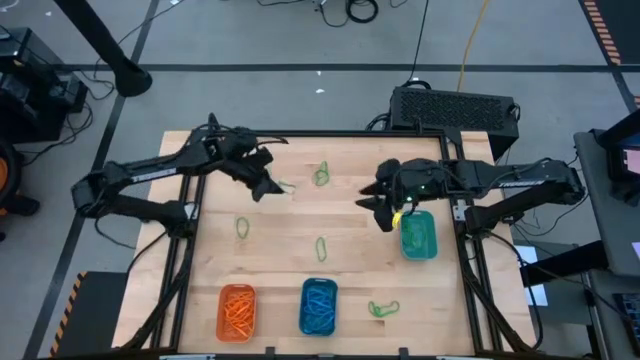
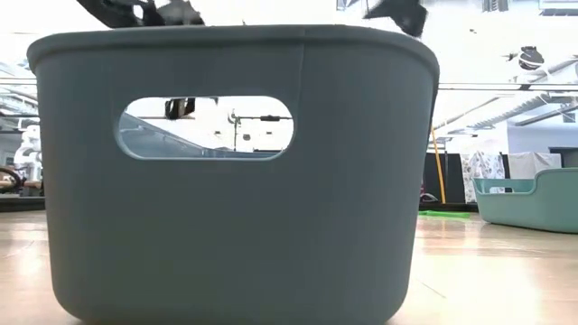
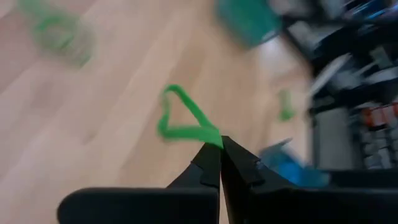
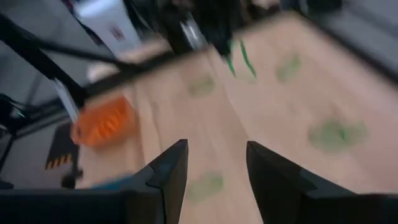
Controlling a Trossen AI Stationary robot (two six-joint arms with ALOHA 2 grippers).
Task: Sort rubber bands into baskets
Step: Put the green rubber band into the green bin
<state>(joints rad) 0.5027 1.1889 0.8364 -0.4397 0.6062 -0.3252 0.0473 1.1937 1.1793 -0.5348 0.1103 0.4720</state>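
My left gripper (image 1: pixel 270 187) is over the table's far left part, shut on a green rubber band (image 3: pixel 181 121). My right gripper (image 1: pixel 380 207) is open with nothing between its fingers (image 4: pixel 214 163), beside the teal basket (image 1: pixel 418 236) at the table's right. The orange basket (image 1: pixel 237 310) and the blue basket (image 1: pixel 318 306) stand at the near edge, each with bands of its own colour inside. Several green bands lie flat on the wood: one at the far middle (image 1: pixel 321 175), one at the left (image 1: pixel 241 227), one in the centre (image 1: pixel 321 248) and one at the near right (image 1: pixel 383 308). My left gripper pinches the green band at one end of its loop (image 3: pixel 214 139), between the very tips of its two fingers. The rest of the loop stands out past the fingertips, open and slack, above the wood.
A black box (image 1: pixel 455 108) sits behind the table's far right edge. In the low view a grey-green basket wall (image 2: pixel 235 208) fills most of the picture, and another teal basket (image 2: pixel 533 194) shows at the right. Bare wood lies between the loose bands.
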